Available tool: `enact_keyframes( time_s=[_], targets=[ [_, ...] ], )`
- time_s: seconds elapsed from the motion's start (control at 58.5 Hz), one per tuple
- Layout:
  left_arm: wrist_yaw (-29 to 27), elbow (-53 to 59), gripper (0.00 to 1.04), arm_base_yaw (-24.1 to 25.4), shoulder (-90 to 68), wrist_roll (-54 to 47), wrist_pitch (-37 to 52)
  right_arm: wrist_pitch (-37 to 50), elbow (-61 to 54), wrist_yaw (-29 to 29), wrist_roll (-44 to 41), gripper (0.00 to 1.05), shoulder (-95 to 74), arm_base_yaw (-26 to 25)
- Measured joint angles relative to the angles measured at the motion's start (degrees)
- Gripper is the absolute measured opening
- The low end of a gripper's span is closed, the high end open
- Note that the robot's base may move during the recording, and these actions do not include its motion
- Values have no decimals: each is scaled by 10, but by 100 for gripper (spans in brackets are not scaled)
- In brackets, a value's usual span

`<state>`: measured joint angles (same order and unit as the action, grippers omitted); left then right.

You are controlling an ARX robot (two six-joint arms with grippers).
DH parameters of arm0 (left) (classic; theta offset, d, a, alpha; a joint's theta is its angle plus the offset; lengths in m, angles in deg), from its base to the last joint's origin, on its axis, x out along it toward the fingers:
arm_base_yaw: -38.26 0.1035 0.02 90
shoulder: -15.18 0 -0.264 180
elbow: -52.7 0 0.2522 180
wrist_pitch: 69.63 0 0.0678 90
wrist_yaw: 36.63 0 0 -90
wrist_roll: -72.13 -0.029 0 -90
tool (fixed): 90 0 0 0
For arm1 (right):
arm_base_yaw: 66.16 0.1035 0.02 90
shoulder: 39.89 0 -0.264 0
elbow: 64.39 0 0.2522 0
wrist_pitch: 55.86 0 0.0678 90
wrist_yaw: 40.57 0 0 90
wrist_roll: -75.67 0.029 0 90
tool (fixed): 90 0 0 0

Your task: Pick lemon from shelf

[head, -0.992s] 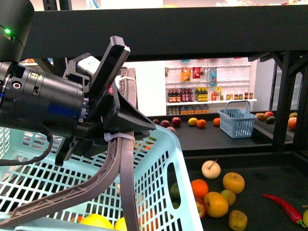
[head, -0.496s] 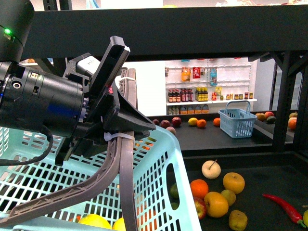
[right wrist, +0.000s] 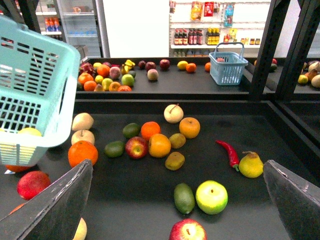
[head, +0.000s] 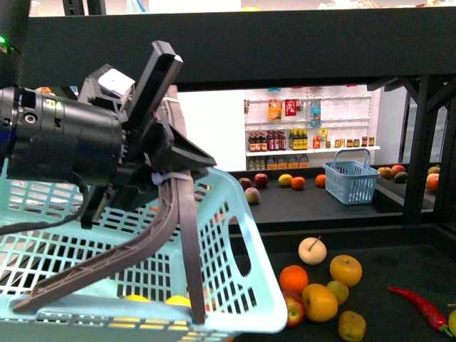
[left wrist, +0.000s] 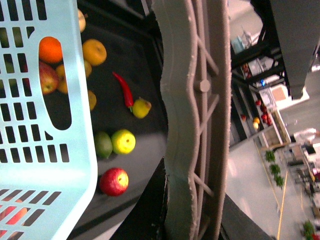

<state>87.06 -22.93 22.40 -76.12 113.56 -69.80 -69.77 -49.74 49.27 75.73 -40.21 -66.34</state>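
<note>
Front view: clamping the grey handle (head: pixel 184 246) of the teal basket (head: pixel 235 214) in the left end effector (head: pixel 169 179).
Left wrist view: showing the lemon (left wrist: pixel 141 107) on the shelf (left wrist: pixel 140 65), touching a red chili (left wrist: pixel 123 89).
Right wrist view: holding the right end effector (right wrist: pixel 177 165) spread wide (lemon (right wrist: pixel 251 165) lying ahead, nearer one finger (right wrist: pixel 295 200)).

A pale turquoise slotted plastic basket (head: pixel 214 285) with a grey ribbed handle (head: pixel 178 235) fills the near left, yellow fruit showing through its slots. On the black tray beyond lie a round orange (right wrist: pixel 150 130), a red-and-yellow apple (right wrist: pixel 136 147), a glossy red chilli pepper (right wrist: pixel 228 152) and a yellow-green apple (right wrist: pixel 211 197). A small blue plastic basket (head: pixel 351 179) stands farther back.
</note>
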Motion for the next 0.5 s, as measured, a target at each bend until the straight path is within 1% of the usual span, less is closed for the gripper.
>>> enact_keyframes(
  time_s=[0.103, 0.205, 0.291, 0.359, 0.376, 0.496],
  targets=[
    [-28, 0, 11, 28, -2, 44, 45, 0, 0, 0, 0, 102, 0, 0],
    [-57, 0, 11, 71, -8, 104, 88, 0, 0, 0, 0, 102, 0, 0],
    [-87, 6, 11, 116, -15, 157, 132, 0, 0, 0, 0, 102, 0, 0],
    [-112, 17, 11, 161, -22, 204, 176, 0, 0, 0, 0, 102, 0, 0],
    [-113, 17, 10, 164, -22, 207, 180, 0, 0, 0, 0, 102, 0, 0],
    [-142, 36, 10, 260, -45, 328, 287, 0, 0, 0, 0, 102, 0, 0]
  ],
)
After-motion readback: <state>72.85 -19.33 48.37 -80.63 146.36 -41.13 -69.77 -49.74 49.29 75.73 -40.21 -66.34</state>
